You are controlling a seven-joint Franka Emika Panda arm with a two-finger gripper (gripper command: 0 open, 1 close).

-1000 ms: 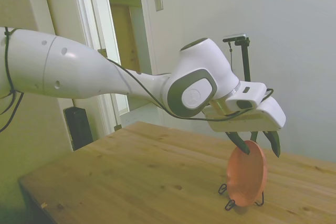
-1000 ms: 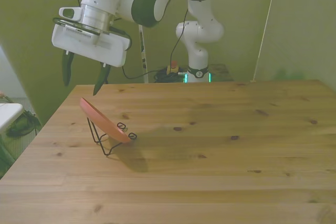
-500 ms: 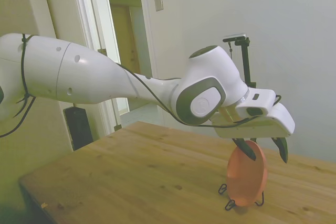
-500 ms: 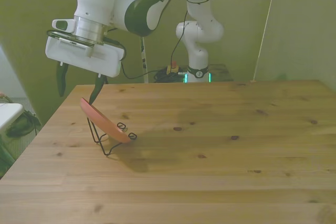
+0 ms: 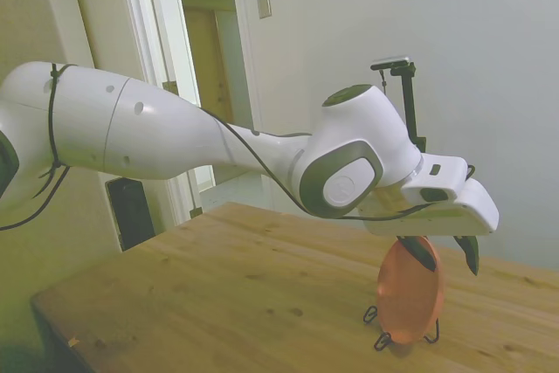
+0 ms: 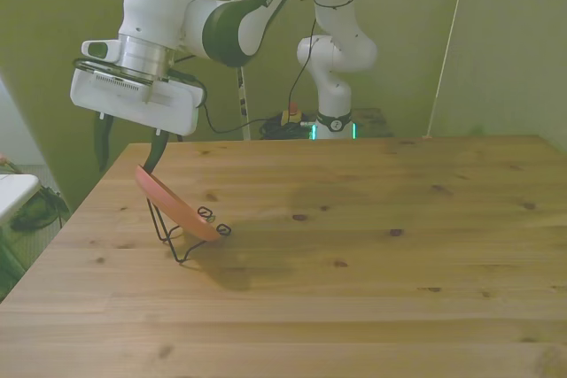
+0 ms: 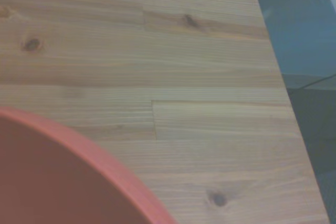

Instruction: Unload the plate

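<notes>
Lowered since before, open claw [image 6: 127,145] straddles plate [image 6: 174,204] top rim.

arm [image 5: 175,141]: white shells | grey joint caps | black cable | hand [image 5: 445,252]: dark fingers

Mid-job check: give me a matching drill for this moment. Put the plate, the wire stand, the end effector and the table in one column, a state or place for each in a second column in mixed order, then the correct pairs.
Column one:
1. plate
2. wire stand
3. end effector
4. table

Column two:
A. thin, black, standing on the wood at the front view's left
B. open, fingers straddling the plate's upper rim
C. salmon-orange, leaning tilted in the stand
D. pale wood with dark knots

Pairs: 1-C, 2-A, 3-B, 4-D
</notes>
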